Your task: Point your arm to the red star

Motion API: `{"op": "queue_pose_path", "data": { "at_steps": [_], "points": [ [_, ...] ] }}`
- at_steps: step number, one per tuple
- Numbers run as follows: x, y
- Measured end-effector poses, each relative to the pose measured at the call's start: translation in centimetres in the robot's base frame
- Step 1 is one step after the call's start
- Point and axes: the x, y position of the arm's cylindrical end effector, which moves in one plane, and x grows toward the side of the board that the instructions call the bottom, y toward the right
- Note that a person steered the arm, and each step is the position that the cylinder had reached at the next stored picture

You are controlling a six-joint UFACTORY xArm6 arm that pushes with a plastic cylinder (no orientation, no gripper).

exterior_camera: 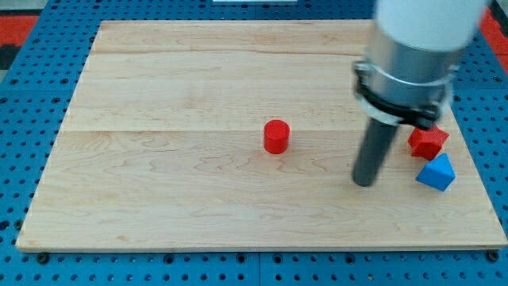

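The red star (428, 142) lies near the view's right edge of the wooden board (159, 119), partly hidden behind the arm's body. My tip (364, 182) rests on the board to the left of the star and slightly lower in the view, apart from it. A blue triangular block (436, 172) lies just below the star. A red cylinder (276, 137) stands near the board's middle, well to the left of my tip.
The arm's large white and grey body (417, 48) fills the view's top right. The board sits on a blue pegboard surface (24, 119); its right edge is close to the star and the blue block.
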Motion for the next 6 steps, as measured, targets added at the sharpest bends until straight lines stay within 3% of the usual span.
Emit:
{"op": "queue_pose_path", "data": {
  "at_steps": [2,3,4,6],
  "points": [
    [5.5,5.5],
    [5.2,10.6],
    [3.2,14.9],
    [-4.4,15.3]
  ]
}}
